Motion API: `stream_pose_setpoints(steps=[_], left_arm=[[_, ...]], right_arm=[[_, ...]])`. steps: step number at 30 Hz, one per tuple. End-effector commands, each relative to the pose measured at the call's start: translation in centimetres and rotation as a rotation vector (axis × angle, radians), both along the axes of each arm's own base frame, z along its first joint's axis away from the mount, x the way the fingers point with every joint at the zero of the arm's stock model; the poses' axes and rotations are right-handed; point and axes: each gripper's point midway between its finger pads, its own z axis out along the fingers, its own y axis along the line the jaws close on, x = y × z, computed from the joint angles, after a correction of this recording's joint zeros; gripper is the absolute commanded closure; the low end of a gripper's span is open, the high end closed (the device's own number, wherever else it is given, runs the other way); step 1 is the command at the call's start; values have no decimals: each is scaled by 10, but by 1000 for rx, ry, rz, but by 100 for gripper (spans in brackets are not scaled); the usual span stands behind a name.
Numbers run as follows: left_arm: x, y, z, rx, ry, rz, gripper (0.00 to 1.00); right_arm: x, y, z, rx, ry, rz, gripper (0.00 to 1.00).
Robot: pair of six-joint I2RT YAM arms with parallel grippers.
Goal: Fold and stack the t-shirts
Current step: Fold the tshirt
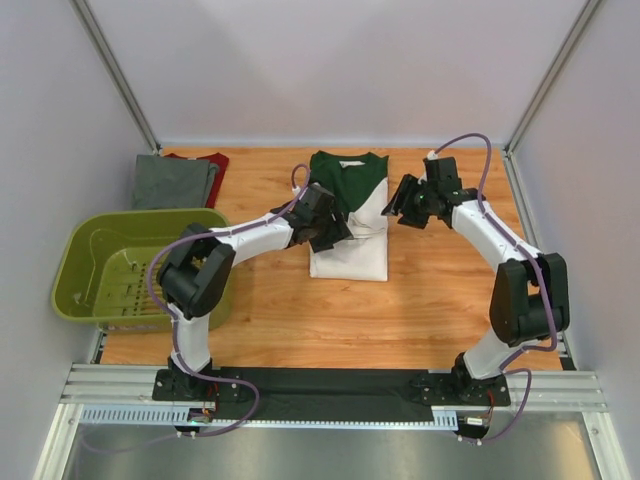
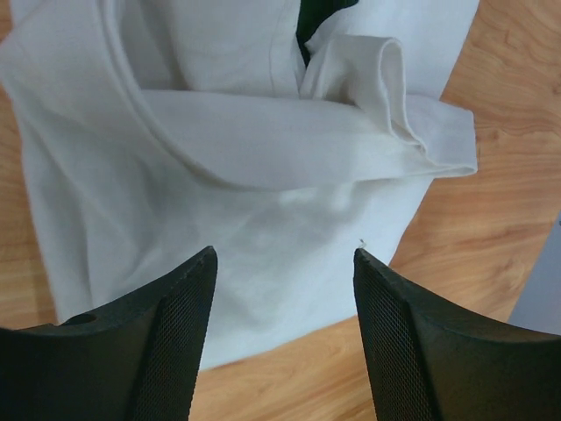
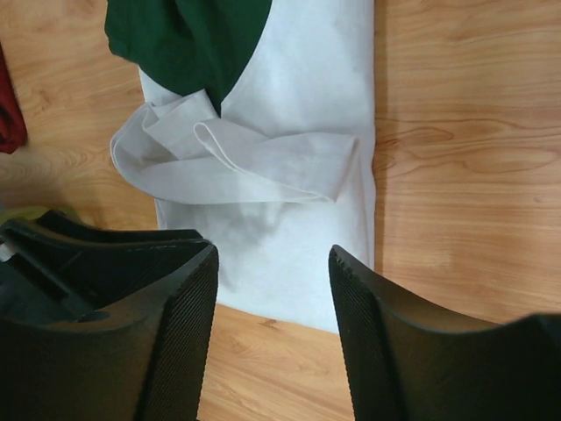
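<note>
White t-shirt (image 1: pixel 352 250) lies mid-table, folded to a narrow strip. Long axis runs from the near edge toward the far wall, green collar at the far end. A loose sleeve (image 3: pixel 254 167) crosses it.

Left gripper (image 1: pixel 328 228) hovers over the strip's left edge, fingers apart and empty. Right gripper (image 1: pixel 402 203) hangs just off the right edge, also apart and empty. Left is nearer.

Bare wooden table (image 1: pixel 450 300) shows on both flanks, probably room for a fold. Grey t-shirt (image 1: pixel 170 182) and dark red t-shirt (image 1: pixel 213 160) sit far left, beyond the basket (image 1: pixel 75 255).
</note>
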Motion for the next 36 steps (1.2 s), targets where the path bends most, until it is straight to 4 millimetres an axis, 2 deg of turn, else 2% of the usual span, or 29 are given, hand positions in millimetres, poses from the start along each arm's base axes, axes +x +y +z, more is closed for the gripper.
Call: stream_pose_setpoints(steps=[1,3,4,9,10,12,13,17,19,20,21,24,28,29,31,32,33,34,35,36], left_arm=[[30,-32,28,-102,-105,38,29],[34,-36,19,-103,-90,47,29],[39,-40,23,-120,-103,50,29],[57,-46,18,-125,-126,105,29],[63,-49,25,-133,-143,113,29],[69,-50,18,-116,-142,119,29],[78,-53,25,-120,-163,133,29],[99,-54,14,-102,-177,179,29],[115,-54,23,-110,-211,209,29],[121,-53,16,-89,-218,215,29],[132,-51,25,-80,-245,235,29],[145,-48,18,-38,-256,229,29],[159,-36,49,-5,-349,196,28],[162,-28,69,16,-400,176,28],[161,-15,91,48,-445,160,28],[159,-5,119,67,-496,145,27],[155,2,129,84,-511,140,26],[146,11,125,118,-497,122,26],[137,22,150,128,-531,110,25],[122,31,134,165,-485,84,25]], right_arm=[[14,-18,48,-46,-135,-47,44],[13,-22,50,-58,-135,-53,39],[12,-26,51,-64,-137,-56,39],[8,-38,50,-66,-129,-73,37],[7,-41,49,-68,-126,-80,37],[6,-43,46,-63,-118,-79,37],[7,-45,45,-61,-117,-83,37],[9,-48,44,-45,-109,-89,37],[10,-51,44,-48,-114,-95,37],[11,-51,45,-47,-120,-97,36],[12,-51,45,-46,-120,-96,36],[12,-46,44,-25,-121,-73,35],[14,-38,44,6,-154,-23,32],[14,-35,44,12,-158,-17,31],[15,-33,47,22,-177,-3,31],[15,-31,49,32,-182,11,31],[15,-29,51,38,-189,19,31],[15,-26,52,42,-196,27,31],[14,-24,53,43,-202,37,31],[13,-18,53,39,-206,55,31]])
